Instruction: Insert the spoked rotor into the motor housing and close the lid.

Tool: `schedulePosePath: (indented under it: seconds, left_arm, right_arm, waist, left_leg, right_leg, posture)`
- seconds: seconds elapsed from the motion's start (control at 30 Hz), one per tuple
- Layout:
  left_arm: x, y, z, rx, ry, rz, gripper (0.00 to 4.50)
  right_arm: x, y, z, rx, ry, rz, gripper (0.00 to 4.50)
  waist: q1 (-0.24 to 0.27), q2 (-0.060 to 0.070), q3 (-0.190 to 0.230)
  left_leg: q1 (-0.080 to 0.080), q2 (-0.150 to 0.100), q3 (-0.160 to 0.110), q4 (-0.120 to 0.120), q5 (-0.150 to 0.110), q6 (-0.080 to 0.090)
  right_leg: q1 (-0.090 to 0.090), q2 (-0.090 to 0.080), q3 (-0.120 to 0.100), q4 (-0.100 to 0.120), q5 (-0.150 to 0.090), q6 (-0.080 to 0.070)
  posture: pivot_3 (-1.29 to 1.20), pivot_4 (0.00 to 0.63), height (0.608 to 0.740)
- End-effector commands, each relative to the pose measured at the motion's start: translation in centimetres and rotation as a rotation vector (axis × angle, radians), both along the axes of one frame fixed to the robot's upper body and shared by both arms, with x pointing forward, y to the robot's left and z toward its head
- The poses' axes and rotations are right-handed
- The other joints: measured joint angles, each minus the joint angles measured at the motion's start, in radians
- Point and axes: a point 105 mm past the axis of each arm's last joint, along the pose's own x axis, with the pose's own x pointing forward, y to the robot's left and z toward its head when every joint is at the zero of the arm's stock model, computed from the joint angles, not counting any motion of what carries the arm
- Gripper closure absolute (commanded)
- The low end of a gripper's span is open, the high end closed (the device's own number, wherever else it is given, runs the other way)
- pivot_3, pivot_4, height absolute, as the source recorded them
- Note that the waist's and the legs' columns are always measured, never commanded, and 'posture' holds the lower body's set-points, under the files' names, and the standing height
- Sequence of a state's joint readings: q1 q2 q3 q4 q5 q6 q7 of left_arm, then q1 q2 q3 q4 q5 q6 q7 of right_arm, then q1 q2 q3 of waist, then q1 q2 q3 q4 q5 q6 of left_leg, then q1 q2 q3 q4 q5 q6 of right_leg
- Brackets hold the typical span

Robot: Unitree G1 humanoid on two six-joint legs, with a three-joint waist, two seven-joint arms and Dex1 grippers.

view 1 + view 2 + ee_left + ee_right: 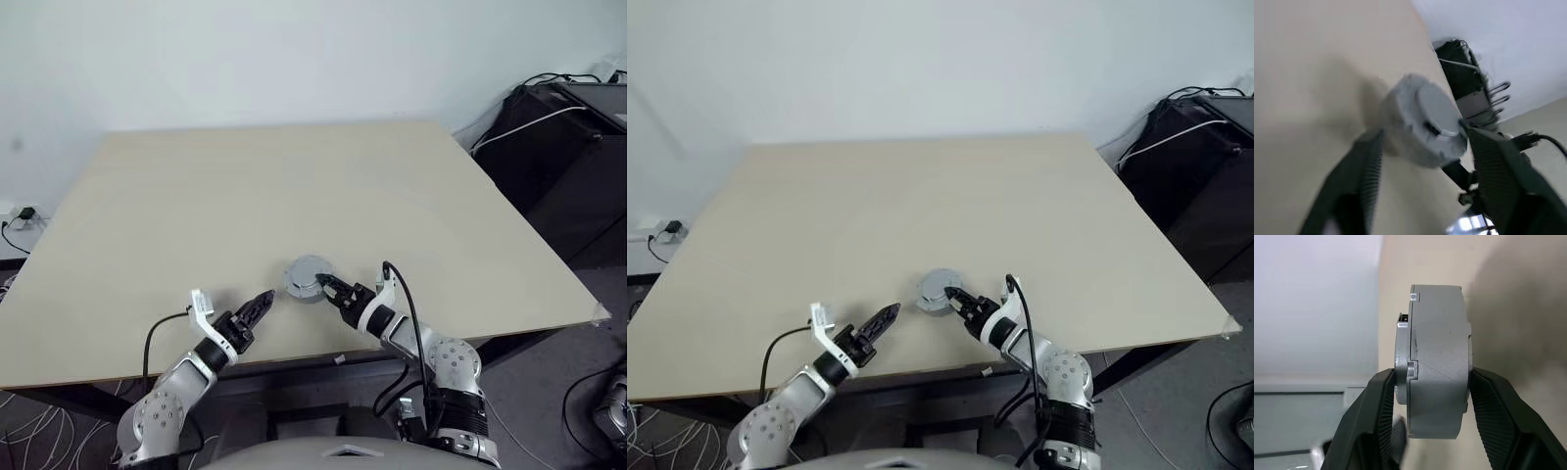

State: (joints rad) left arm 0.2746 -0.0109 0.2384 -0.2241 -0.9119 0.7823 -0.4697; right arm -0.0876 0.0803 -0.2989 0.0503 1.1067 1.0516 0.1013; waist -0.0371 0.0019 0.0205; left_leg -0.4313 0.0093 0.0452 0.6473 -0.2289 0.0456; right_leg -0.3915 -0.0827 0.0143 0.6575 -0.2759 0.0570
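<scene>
Just above table (196,215), lid (307,267) closes motor housing (306,286), pinched by right fingers (1484,416); left fingers (1369,171) spread.

Rotor, windings hidden under lid (1432,110)

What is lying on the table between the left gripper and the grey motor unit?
Nothing: between the left gripper and the closed motor housing, which the right gripper clamps, the head views show bare table.

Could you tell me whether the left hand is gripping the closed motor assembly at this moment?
No: in the head view the left hand sits apart from the motor housing, fingers open, while the right hand clamps it.
</scene>
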Motion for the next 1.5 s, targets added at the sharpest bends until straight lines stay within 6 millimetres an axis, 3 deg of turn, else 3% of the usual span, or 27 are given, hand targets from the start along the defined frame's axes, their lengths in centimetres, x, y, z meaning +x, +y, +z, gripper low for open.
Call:
schedulePosePath:
  seconds: [0.03,0.07,0.3,0.53,0.9,1.47,1.5]
  left_arm:
    - [-0.3,0.2,1.5,-0.128,-0.014,0.04,0.23]
    - [-0.6,0.2,1.4,-0.179,0.005,0.057,0.0]
    - [-1.5,-1.0,0.7,-0.338,0.087,0.072,0.0]
    - [-1.2,-2.3,1.8,-0.433,0.055,0.031,0.0]
    - [0.1,-2.6,2.7,-0.479,-0.002,0.066,0.0]
    - [0.4,-3.1,2.8,-0.5,-0.008,0.07,0.0]
    - [0.4,-3.0,2.8,-0.5,-0.009,0.073,0.18]
  right_arm:
    - [0.6,1.5,3.9,0.12,-0.122,0.009,2.45]
    - [0.5,1.6,4.1,0.125,-0.13,0.019,2.45]
    - [0.0,2.3,5.4,0.149,-0.161,0.062,2.45]
    - [-0.8,3.4,6.1,0.157,-0.166,0.135,2.45]
    - [-1.8,3.8,5.8,0.146,-0.146,0.188,2.45]
    - [-3.1,4.0,5.8,0.18,-0.125,0.26,2.45]
    - [-3.0,3.9,5.8,0.179,-0.125,0.254,2.45]
  waist:
    - [0.0,0.0,0.001]
    - [0.0,-0.001,0.002]
    - [0.0,-0.003,0.004]
    - [0.0,-0.004,0.005]
    - [0.0,-0.004,0.005]
    - [0.0,-0.004,0.005]
    - [0.0,-0.004,0.005]
  left_leg:
    - [0.0,0.0,0.0,0.0,0.0,-0.001]
    - [0.0,0.0,0.0,0.0,0.0,-0.001]
    - [0.0,0.0,0.0,0.0,0.001,0.002]
    - [0.0,0.0,0.0,0.0,0.001,0.002]
    - [-0.001,0.0,0.0,0.0,0.0,-0.001]
    - [-0.002,0.0,0.0,0.0,0.001,0.003]
    - [-0.002,0.0,0.0,0.0,0.001,0.003]
  right_leg:
    - [0.0,0.0,0.0,0.0,0.0,0.0]
    - [0.0,0.0,0.0,0.0,0.0,0.0]
    - [0.0,0.002,0.0,-0.001,0.0,0.0]
    - [0.0,0.002,0.0,-0.001,0.0,0.0]
    - [0.0,0.002,0.0,-0.003,0.0,-0.001]
    - [0.0,0.003,0.0,-0.003,0.0,-0.001]
    - [0.0,0.004,0.0,-0.003,0.0,-0.001]
  posture:
    - [0.0,0.0,0.74]
    - [0.0,0.0,0.74]
    - [0.0,0.0,0.74]
    - [0.0,0.0,0.74]
    - [0.0,0.0,0.74]
    - [0.0,0.0,0.74]
    - [0.0,0.0,0.74]
